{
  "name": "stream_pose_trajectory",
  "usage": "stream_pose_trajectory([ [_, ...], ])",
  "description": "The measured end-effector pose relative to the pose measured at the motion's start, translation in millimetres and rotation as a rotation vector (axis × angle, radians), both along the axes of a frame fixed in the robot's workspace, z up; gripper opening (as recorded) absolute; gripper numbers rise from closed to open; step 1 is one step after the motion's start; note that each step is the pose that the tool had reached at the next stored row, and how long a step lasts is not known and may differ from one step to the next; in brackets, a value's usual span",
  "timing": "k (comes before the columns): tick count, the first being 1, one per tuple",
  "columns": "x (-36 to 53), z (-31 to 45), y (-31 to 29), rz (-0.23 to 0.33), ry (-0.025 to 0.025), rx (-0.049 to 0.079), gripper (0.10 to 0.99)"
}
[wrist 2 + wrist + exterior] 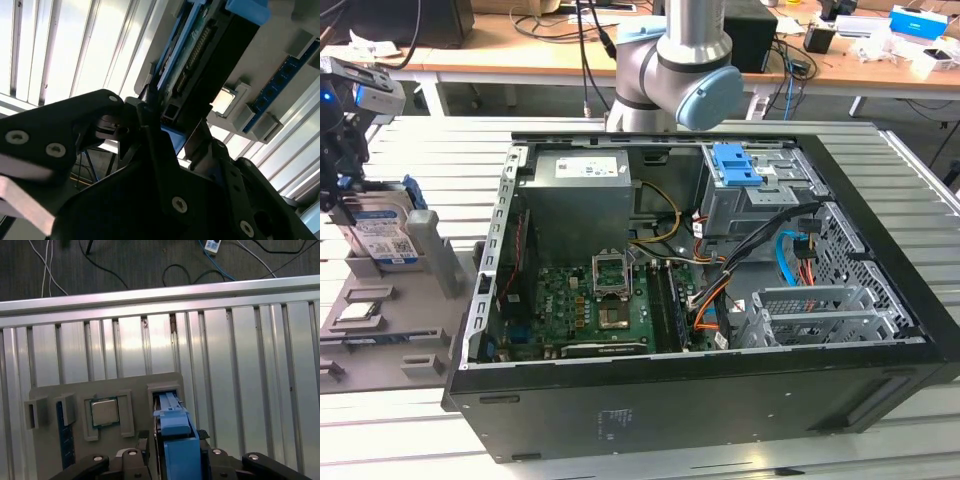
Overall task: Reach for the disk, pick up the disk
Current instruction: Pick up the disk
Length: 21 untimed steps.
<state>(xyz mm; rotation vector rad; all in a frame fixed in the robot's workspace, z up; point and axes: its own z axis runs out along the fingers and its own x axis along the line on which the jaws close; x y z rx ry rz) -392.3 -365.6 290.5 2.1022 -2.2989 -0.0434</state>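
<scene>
First wrist view: hand (173,436) around the disk (172,415), seen edge-on, its near end cut off.

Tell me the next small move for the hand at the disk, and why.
Probably close the hand on the disk, if it isn't clamped already; I can't tell. The disk stands upright in its grey holder slot, and its blue rail runs centred through the hand in both wrist views.
</scene>
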Motion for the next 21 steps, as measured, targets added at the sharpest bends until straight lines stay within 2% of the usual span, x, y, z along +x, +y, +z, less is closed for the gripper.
stream_pose_trajectory([
  [2, 0.0, -0.1, 0.0, 0.000, 0.0000, 0.000, 0.400],
  [3, 0.0, -0.1, 0.0, 0.000, 0.0000, 0.000, 0.376],
  [21, 0.0, -0.7, 0.0, 0.000, 0.0000, 0.000, 0.373],
])
